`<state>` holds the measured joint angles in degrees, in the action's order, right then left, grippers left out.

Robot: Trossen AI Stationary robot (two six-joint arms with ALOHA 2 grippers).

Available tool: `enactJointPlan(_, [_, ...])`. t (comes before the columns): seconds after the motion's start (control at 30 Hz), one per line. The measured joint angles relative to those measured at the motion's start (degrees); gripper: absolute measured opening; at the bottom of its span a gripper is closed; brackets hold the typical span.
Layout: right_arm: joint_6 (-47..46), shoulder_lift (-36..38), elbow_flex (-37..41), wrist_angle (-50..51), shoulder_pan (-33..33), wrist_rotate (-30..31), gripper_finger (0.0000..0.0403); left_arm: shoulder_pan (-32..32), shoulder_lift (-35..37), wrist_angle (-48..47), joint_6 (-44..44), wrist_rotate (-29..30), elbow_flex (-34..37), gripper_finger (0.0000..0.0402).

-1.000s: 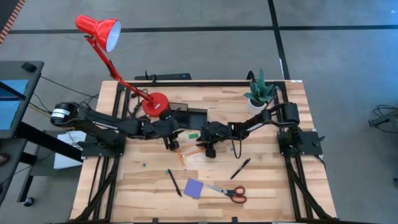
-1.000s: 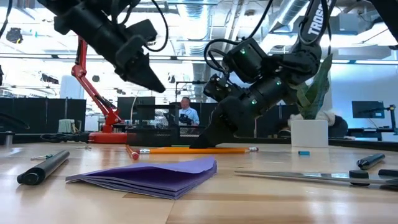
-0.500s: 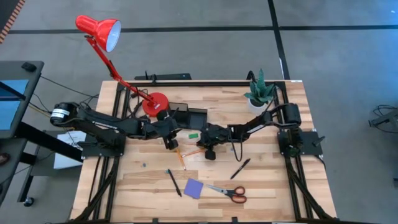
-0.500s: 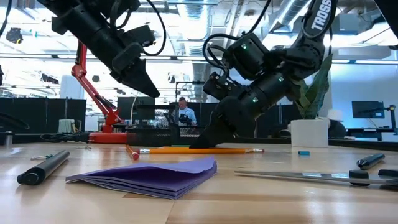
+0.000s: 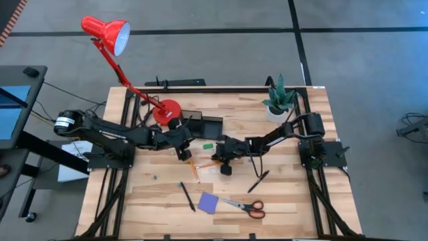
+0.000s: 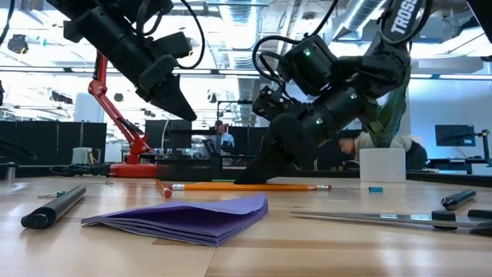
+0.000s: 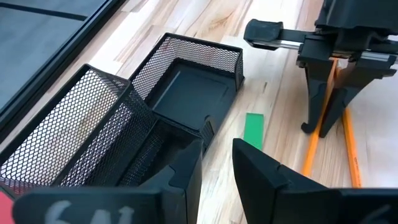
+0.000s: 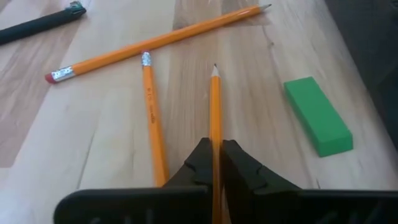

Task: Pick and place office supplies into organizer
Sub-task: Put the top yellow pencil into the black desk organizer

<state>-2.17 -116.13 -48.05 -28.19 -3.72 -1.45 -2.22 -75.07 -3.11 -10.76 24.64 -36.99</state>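
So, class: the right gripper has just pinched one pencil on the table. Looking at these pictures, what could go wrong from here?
The right gripper is shut on the pencil near its middle, but it may swing or slip when lifted. A second pencil lies right beside it and could get knocked. The left gripper hovers near the organizer, where the arms might crowd each other.

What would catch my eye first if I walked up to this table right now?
Probably the right tool in the middle of the table, pinched shut on an orange pencil, with two more pencils and a green eraser lying close by. Behind it, the left tool hovers near a black mesh organizer. A red desk lamp rises over the far left corner.
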Motion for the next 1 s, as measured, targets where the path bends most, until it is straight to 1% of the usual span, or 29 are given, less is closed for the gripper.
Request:
enactJointPlan(0.17, [-0.71, -0.03, 0.07, -1.24, -0.7, 0.06, 0.0004, 0.0, 0.0, -0.01, 0.02, 0.25, -0.02, 0.0082])
enactJointPlan(0.37, [-0.87, -0.25, 0.2, -4.79, -0.78, 0.02, 0.0003, 0.0, 0.0, -0.01, 0.0, 4.83, -0.04, 0.0082])
enactJointPlan(0.63, [0.53, 0.81, 0.13, -7.82, -0.84, -0.03, 0.0007, -0.02, 0.0, 0.0, 0.0, 4.59, -0.04, 0.0082])
enactJointPlan(0.83, [2.89, 5.71, 0.09, -8.02, -0.76, 3.0, 0.0005, -0.02, 0.03, 0.24, 0.0, 5.31, -0.07, 0.0082])
enactJointPlan(0.93, [5.92, 9.93, 0.09, -7.83, -0.77, 6.93, 0.0005, -0.02, 0.96, 0.37, 0.12, 7.9, -0.07, 0.0082])
enactJointPlan(1.0, [8.57, 13.16, 0.09, -8.01, -0.64, 10.92, 0.0005, -0.02, 2.65, 0.52, 0.11, 10.66, -0.07, 0.0082])
